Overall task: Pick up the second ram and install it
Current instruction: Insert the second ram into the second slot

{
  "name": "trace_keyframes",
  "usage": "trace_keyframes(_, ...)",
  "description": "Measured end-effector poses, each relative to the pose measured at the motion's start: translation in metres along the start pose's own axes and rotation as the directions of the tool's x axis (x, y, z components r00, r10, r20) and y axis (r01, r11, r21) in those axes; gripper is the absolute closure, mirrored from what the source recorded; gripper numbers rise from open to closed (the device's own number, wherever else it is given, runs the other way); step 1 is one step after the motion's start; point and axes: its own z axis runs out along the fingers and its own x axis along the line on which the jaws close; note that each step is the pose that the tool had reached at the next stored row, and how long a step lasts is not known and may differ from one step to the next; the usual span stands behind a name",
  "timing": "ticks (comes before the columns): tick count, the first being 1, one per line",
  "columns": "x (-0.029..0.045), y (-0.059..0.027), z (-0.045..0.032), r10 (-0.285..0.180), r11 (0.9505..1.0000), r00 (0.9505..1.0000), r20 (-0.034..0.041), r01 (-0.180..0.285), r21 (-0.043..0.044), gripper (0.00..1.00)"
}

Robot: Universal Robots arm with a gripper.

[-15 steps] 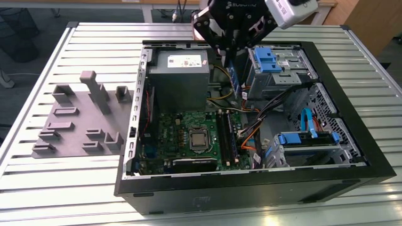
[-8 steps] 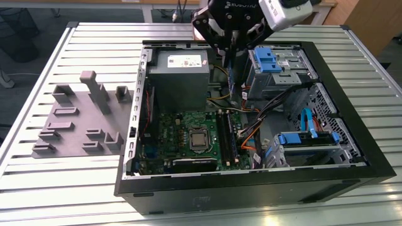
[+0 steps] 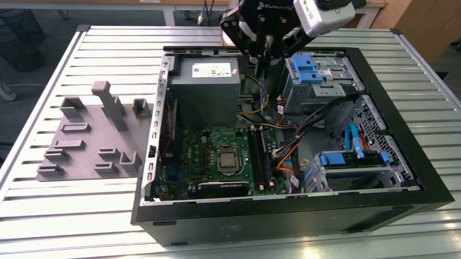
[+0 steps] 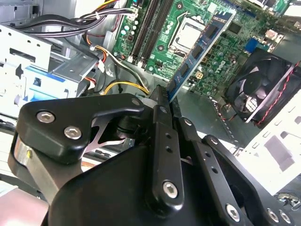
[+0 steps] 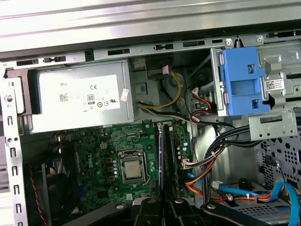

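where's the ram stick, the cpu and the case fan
second ram (image 4: 200, 47), second wrist view, on its blue board.
cpu (image 5: 132, 168), first wrist view, on its metal lid.
case fan (image 4: 263, 84), second wrist view, near its hub.

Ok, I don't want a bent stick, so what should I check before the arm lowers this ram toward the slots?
1. Grip: the gripper is shut on the second ram: ok.
2. Ram unseated, held above the motherboard: ok.
3. Ram runs along the black slots in the first wrist view: ok; which slot, cannot tell.
4. Slot latches open: cannot tell.
5. Cables lie beside the slots, not across them: ok.
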Motion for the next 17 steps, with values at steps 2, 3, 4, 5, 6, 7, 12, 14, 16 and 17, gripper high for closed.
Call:
trace_keyframes(2,0.0,0.0001,0.0005,-0.001,1.0,1.0,0.0,0.001,-0.0002,0.86)
trace_keyframes(3,0.0,0.0,0.0008,-0.007,1.0,1.0,-0.0001,0.007,-0.0001,0.86)
trace_keyframes(4,0.0001,0.0,0.0014,-0.023,0.9997,0.9997,-0.0004,0.023,-0.0002,0.86)
trace_keyframes(5,0.0001,-0.0001,0.0021,-0.04,0.9992,0.9992,-0.0007,0.04,-0.0004,0.86)
trace_keyframes(6,0.0001,-0.0001,0.0031,-0.056,0.9984,0.9984,-0.001,0.056,-0.0007,0.86)
trace_keyframes(7,0.0,-0.0001,0.0041,-0.065,0.9979,0.9979,-0.0012,0.065,-0.0007,0.86)
trace_keyframes(12,0.0,-0.0001,0.0069,-0.066,0.9978,0.9978,-0.0013,0.066,-0.0005,0.86)
trace_keyframes(14,0.0,-0.0001,0.0074,-0.066,0.9978,0.9978,-0.0013,0.066,-0.0006,0.86)
trace_keyframes(16,0.0,-0.0001,0.0083,-0.066,0.9978,0.9978,-0.0012,0.066,-0.0008,0.86)
trace_keyframes(17,0.0,-0.0002,0.0087,-0.066,0.9978,0.9978,-0.0013,0.066,-0.0007,0.86)
